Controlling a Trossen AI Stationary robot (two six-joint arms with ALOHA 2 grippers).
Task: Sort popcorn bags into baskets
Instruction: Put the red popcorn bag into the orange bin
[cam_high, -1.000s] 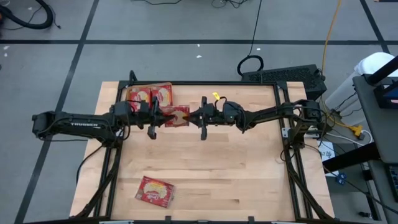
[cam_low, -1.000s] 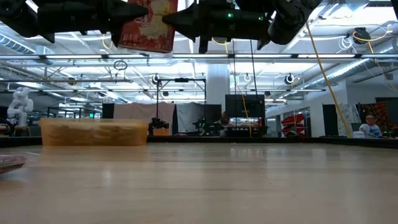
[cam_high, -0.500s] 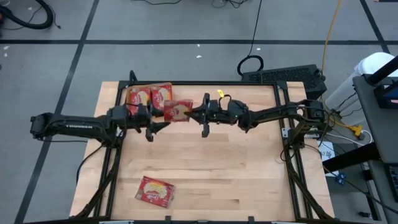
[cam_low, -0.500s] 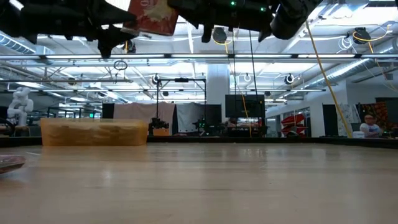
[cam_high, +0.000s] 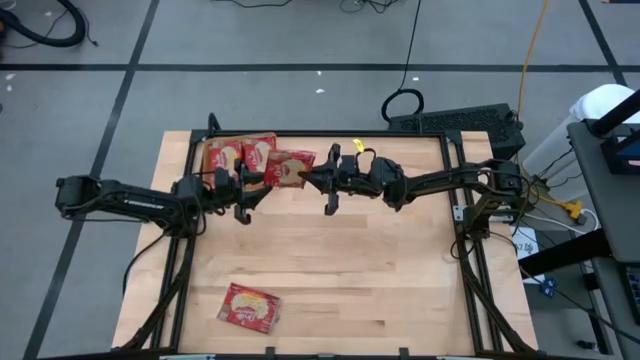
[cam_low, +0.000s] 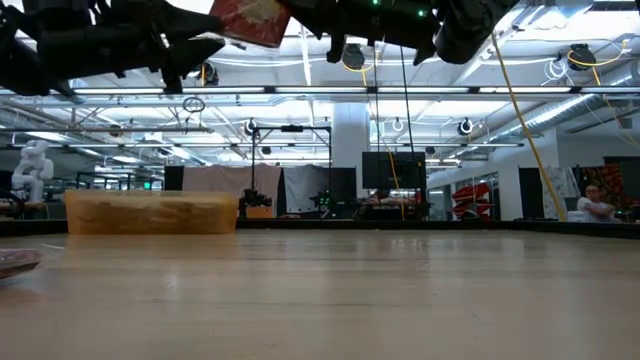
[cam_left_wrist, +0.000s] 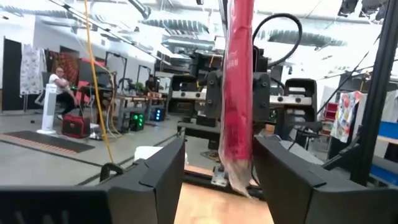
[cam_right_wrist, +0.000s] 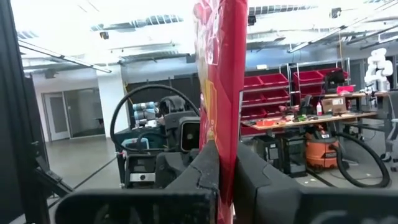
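high view: the left gripper (cam_high: 252, 190) has let go of the popcorn bag (cam_high: 290, 168); its jaws now stand apart and empty. the right gripper (cam_high: 312, 178) has carried the bag toward the orange basket (cam_high: 240, 152), jaws shut on its edge. the handover looks done; the drop into the basket, which already holds 2 bags, seems next. another bag (cam_high: 250, 307) lies on the worktop (cam_high: 380, 280) near its front edge.

low view: the held bag (cam_low: 252, 20) hangs high over the basket (cam_low: 150, 212).

left wrist view: open fingers (cam_left_wrist: 155, 180) frame the bag (cam_left_wrist: 239, 93), not touching it. a seated person (cam_left_wrist: 61, 79) shows in the workshop behind.

right wrist view: the jaws pinch the bag (cam_right_wrist: 222, 74); red shelf bins (cam_right_wrist: 280, 84) stand behind.
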